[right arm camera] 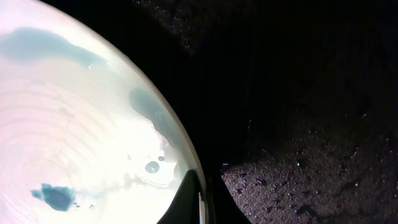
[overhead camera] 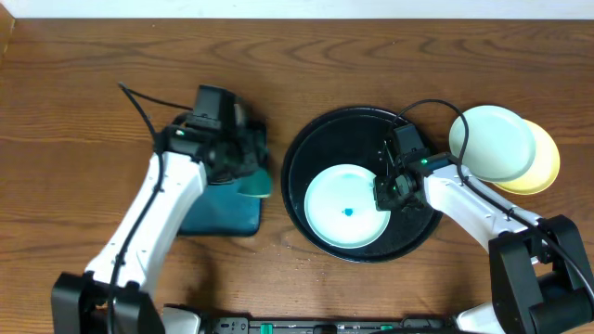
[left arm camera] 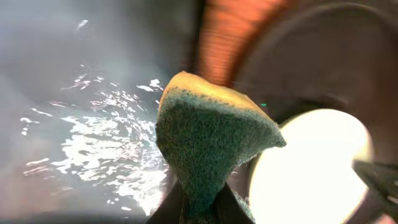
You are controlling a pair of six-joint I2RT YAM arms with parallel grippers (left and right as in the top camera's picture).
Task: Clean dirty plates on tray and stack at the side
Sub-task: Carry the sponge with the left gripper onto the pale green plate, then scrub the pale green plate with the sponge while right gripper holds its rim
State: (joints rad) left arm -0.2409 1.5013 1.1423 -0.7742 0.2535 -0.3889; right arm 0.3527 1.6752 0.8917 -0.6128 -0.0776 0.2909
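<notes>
A pale mint plate [overhead camera: 345, 206] with a blue smudge at its centre lies in the round black tray [overhead camera: 316, 141]. My right gripper [overhead camera: 388, 192] is shut on this plate's right rim; the right wrist view shows the fingers [right arm camera: 200, 202] pinching the rim, with the smudge [right arm camera: 57, 196] and water drops on the plate [right arm camera: 74, 124]. Another mint plate [overhead camera: 492, 141] sits stacked on the yellow plate [overhead camera: 543, 169] at the right of the tray. My left gripper [overhead camera: 249, 172] is shut on a green and yellow sponge [left arm camera: 208, 140] over the teal tray's right edge.
A rectangular teal tray [overhead camera: 223, 211] with water in it [left arm camera: 81, 137] lies left of the black tray. Wooden tabletop [overhead camera: 74, 111] surrounds everything. A black cable runs from the left arm toward the back left.
</notes>
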